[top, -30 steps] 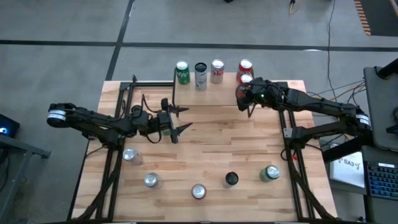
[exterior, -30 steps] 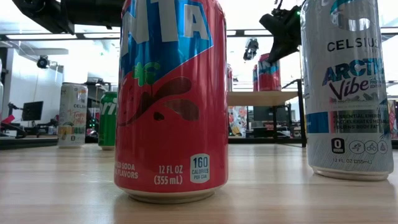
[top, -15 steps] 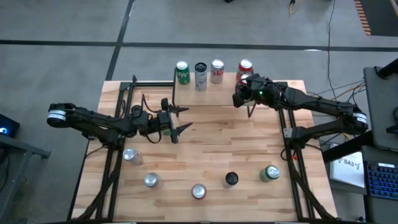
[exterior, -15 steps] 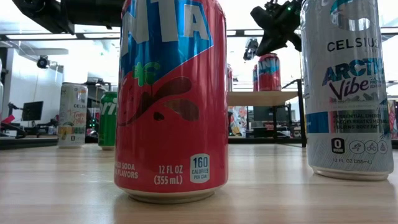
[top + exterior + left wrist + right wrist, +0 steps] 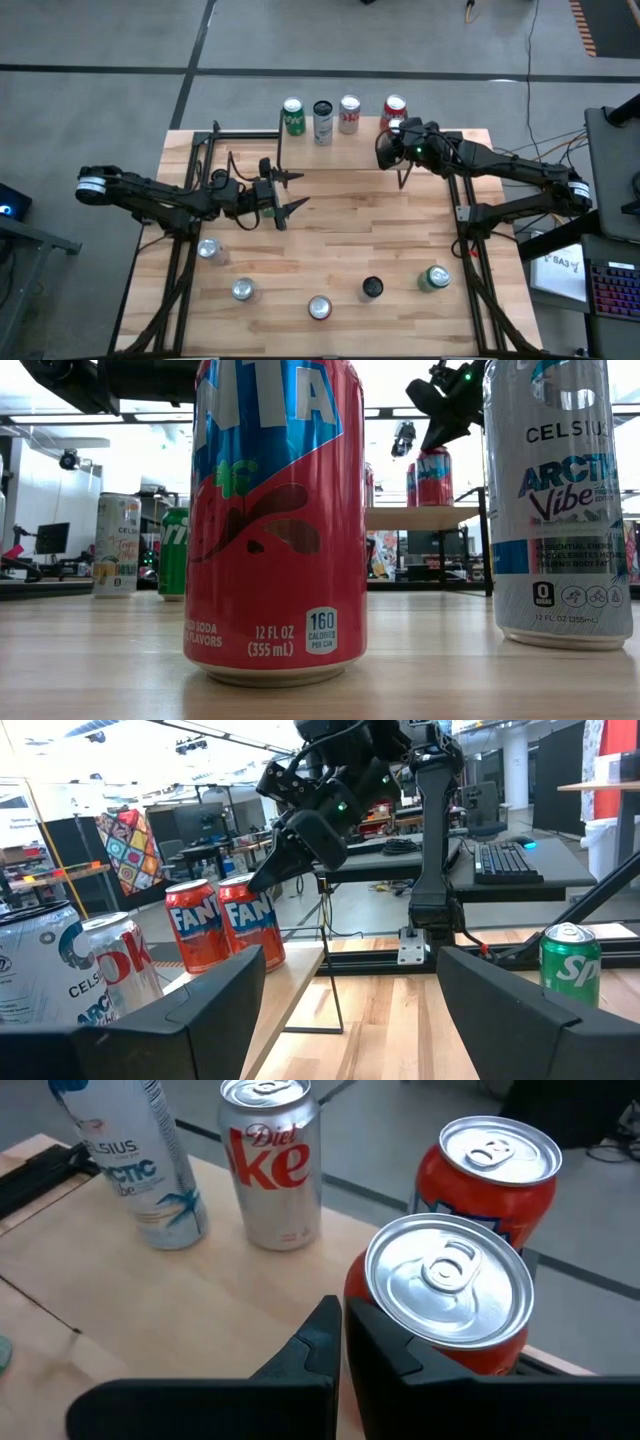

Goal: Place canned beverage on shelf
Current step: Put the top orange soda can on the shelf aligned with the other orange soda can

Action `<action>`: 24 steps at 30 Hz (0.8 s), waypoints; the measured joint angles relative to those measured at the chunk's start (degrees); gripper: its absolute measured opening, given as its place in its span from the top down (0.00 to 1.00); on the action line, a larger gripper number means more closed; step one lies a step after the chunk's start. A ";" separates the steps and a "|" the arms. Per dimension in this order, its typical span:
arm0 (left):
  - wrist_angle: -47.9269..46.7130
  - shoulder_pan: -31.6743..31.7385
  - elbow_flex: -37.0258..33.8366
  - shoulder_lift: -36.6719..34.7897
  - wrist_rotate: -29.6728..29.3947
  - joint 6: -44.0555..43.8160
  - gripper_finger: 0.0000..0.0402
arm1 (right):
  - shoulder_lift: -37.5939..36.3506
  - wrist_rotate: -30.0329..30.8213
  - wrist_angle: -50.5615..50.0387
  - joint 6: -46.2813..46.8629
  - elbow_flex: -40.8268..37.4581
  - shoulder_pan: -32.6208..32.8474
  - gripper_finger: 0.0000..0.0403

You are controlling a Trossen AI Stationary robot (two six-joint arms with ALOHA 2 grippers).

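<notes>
arms: 2, one per side, each ending in one tool, left tool (image 5: 283, 195) and right tool (image 5: 385, 152)
shelf (image 5: 345, 150): 1
cans on the shelf: 5, I think; the last red one is half hidden under the right arm
- green can (image 5: 293, 116): 1
- tall Celsius can (image 5: 322, 121): 1
- Diet Coke can (image 5: 349, 114): 1
- red Fanta cans (image 5: 394, 108): 2
cans down on the desk (image 5: 340, 250): 6
- silver-topped cans (image 5: 208, 249): 3
- black-topped can (image 5: 372, 288): 1
- green Sprite cans (image 5: 434, 278): 2

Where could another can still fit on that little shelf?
The shelf has bare board in front of the Celsius can and Diet Coke can. The end with the two red Fanta cans is crowded, with the shut right gripper beside them.
</notes>
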 joint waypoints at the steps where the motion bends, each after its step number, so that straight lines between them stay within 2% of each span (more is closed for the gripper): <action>1: 0.00 0.01 0.00 0.00 0.00 0.00 0.30 | -0.01 0.12 0.01 -0.19 0.00 0.00 0.97; 13: -0.01 -0.01 0.00 0.00 0.00 0.00 0.30 | -0.59 1.80 -0.05 -1.85 0.00 0.02 0.97; 19: -0.02 0.00 0.00 0.00 0.00 0.00 0.30 | -2.39 -5.20 -1.44 -1.78 2.49 0.04 0.97; 24: -0.03 0.00 0.00 0.00 0.00 0.04 0.30 | -2.34 -9.59 -14.84 1.82 8.10 0.02 0.97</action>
